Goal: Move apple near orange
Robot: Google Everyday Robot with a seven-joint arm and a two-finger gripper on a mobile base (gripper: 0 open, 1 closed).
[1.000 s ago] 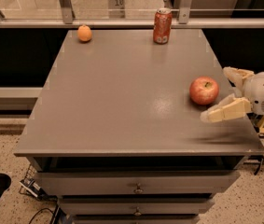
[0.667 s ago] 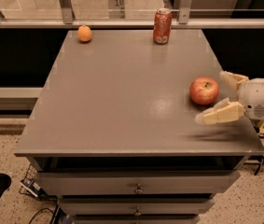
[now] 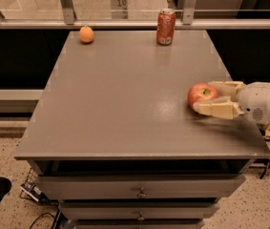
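Well over on the right side of the grey table, roughly midway between its near and far edges, the apple sits on the tabletop, red with a paler patch on top. The gripper reaches in from the right edge of the scene and has the fruit between its two cream-coloured fingers. The near finger lies against the apple's near side. The far finger runs along its far right side, partly hidden behind it. The jaws are still closing around the apple and do not yet clasp it, and the fruit rests on the surface. Behind the fingers, the white arm stretches off to the right past the table's edge.

The orange lies well apart from the apple, at the far left corner of the table. A red soda can stands upright at the far edge, right of the orange and left of the apple's line. Drawers with small knobs sit below the near edge of the tabletop.
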